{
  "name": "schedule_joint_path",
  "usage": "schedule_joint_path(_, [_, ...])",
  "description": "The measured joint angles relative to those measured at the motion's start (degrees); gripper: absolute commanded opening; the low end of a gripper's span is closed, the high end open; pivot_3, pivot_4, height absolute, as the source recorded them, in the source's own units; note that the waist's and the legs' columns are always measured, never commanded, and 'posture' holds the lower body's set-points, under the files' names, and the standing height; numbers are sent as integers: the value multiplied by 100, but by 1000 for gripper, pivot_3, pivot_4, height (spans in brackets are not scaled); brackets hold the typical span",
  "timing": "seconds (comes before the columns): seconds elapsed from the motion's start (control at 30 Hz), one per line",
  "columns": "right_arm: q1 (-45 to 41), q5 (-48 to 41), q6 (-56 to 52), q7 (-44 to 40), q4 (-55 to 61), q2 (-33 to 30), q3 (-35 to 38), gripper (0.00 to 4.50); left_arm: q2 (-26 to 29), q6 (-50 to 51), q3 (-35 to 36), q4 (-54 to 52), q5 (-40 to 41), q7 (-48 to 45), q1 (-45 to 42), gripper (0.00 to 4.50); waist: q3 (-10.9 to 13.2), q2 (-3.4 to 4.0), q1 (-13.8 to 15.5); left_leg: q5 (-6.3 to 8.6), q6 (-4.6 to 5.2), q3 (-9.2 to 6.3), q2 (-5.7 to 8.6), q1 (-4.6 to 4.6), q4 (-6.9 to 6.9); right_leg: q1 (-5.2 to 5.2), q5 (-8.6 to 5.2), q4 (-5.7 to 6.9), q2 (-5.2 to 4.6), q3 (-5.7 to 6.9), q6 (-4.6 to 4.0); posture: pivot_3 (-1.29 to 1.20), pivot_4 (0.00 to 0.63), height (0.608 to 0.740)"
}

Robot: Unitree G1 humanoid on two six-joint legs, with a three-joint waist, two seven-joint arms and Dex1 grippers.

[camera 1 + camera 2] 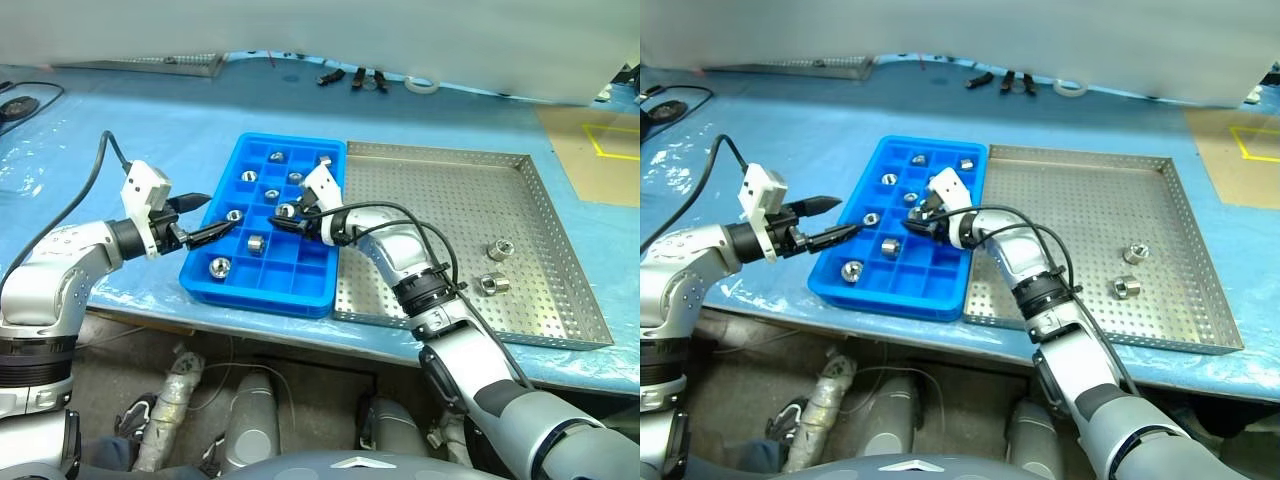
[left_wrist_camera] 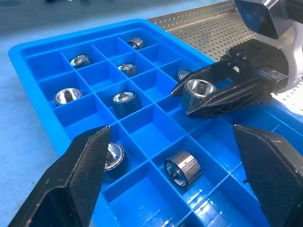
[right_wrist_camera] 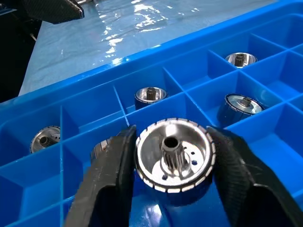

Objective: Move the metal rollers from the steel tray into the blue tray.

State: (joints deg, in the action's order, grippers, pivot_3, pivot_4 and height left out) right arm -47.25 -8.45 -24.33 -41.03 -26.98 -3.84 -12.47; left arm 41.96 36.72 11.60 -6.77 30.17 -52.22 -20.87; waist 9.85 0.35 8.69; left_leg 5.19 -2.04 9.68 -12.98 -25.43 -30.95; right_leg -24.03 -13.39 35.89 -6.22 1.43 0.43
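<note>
The steel tray (image 1: pixel 520 300), beside the right gripper (image 1: pixel 287 217), keeps two metal rollers (image 1: pixel 492 268). Under those fingers lies the blue tray (image 1: pixel 225 285); they pinch one roller (image 3: pixel 174 160) above a compartment for dropping. The left gripper (image 1: pixel 205 218) waits open alongside.

Steel tray (image 2: pixel 203 19) cut off

My two head views look forward and down from above onto the table (image 1: pixel 150 120), sharing almost the same scene: blue tray (image 1: pixel 262 292) and steel tray (image 1: pixel 560 250). My left wrist view sits low and close over the blue tray, facing the right gripper (image 2: pixel 191 99). My right wrist view is closer still, facing, I think, toward the left gripper (image 3: pixel 52 10).
</note>
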Motion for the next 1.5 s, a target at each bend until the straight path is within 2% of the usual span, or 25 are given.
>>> schedule_joint_path(0.23, [12,48,38,163,90,-189,186,3286,-4,-3,-178,84,1,-41,-271,4328,0,0,2,-5,-8,-1,1,2,-3,4,1,7,-1,-2,0,150,150,740])
schedule_joint_path(0.47, [382,-370,-600,138,1934,-1123,864,3286,-332,-358,-1012,950,-190,-691,-1472,4328,-3,-6,1,-6,-8,-4,12,11,-10,24,4,2,0,-7,6,9,150,740])
schedule_joint_path(0.63, [1205,-615,-1290,372,3129,-1884,1525,3286,-1088,-1018,-1681,2144,-619,-1271,-2543,4328,-3,-6,-47,-5,-5,0,16,19,-14,35,9,-5,-1,-16,12,-133,150,740])
schedule_joint_path(0.77, [1926,-766,-1747,712,3980,-2260,2144,3286,-1636,-1463,-2006,2859,-862,-1679,-2977,4328,-3,-6,-172,1,8,4,15,21,-15,37,9,-9,0,-20,11,-235,150,740])
schedule_joint_path(1.07, [4012,-984,-2385,1339,5422,-2399,3051,3286,-2549,-2178,-2387,3984,-1214,-2488,-3591,4328,-6,-2,-493,40,72,38,16,36,-30,46,7,-26,-6,-45,10,-355,150,740])
schedule_joint_path(1.23, [4452,-982,-2311,1603,5396,-2297,3140,3286,-2864,-2414,-2482,4310,-1367,-2772,-3717,4328,-6,-2,-643,45,80,46,16,55,-41,63,8,-26,-7,-60,10,-374,150,740])
schedule_joint_path(1.5, [4749,-757,-1765,1857,4542,-2292,3175,3286,-2933,-2512,-2472,4409,-1470,-2893,-3760,4328,-6,-1,-651,53,94,58,18,74,-37,80,8,-42,-7,-71,10,-355,150,740])
